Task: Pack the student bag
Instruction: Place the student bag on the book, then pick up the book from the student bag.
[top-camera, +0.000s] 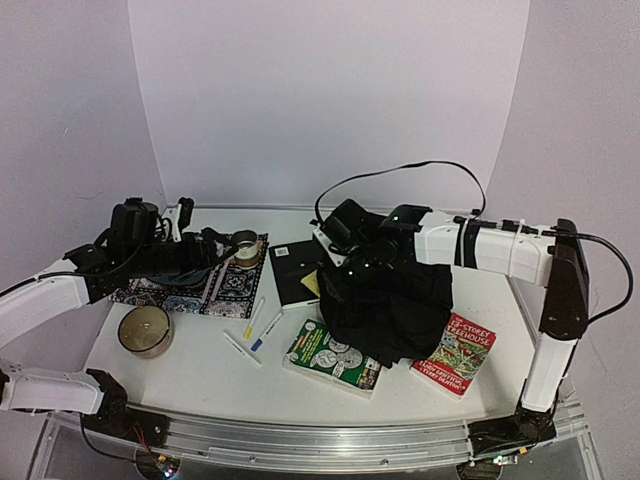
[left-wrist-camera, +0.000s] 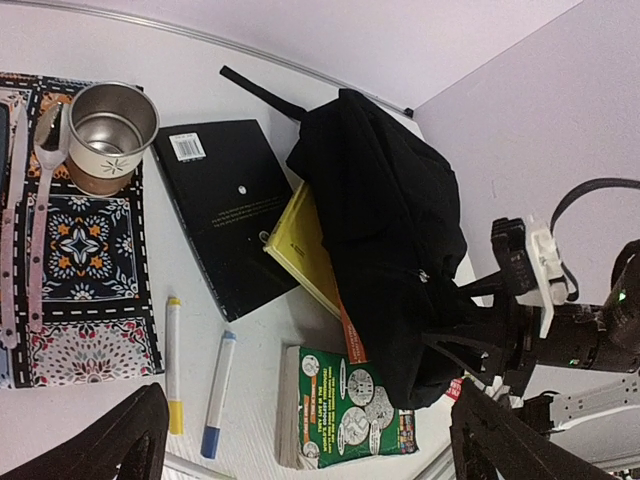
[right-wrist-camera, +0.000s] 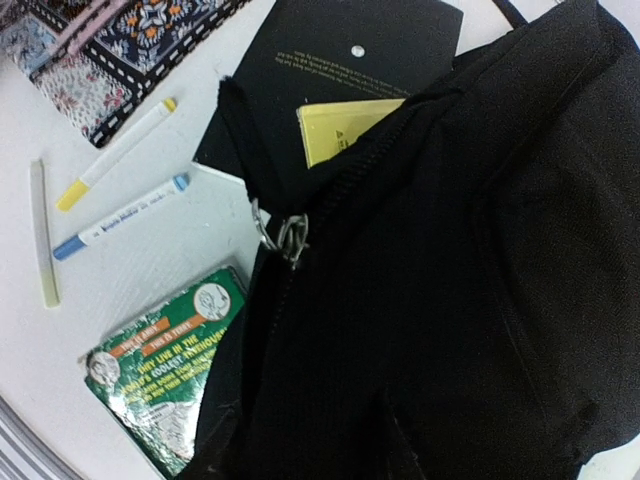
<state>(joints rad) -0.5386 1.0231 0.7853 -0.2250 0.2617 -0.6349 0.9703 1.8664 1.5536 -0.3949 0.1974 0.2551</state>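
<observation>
Top view: large soft black fabric backpack (top-camera: 395, 300) slumped on white table (top-camera: 200, 372), just right of flat black hardcover notebook (top-camera: 293, 268), overlapping green paperback (top-camera: 335, 358).

Left wrist view: my left gripper (left-wrist-camera: 310, 445) has its jaws spread wide over the table. My right gripper (left-wrist-camera: 468, 322) pinches backpack fabric.

Right wrist view: backpack fills most of the frame. Yellow pad (right-wrist-camera: 345, 128) tucked under its zipper edge.

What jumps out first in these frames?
The student bag dominates: a big black heap, right of centre in the top view. A yellow book pokes out from under its edge, lying over a black notebook. A green book and a red book lie by the bag on its near side.
</observation>
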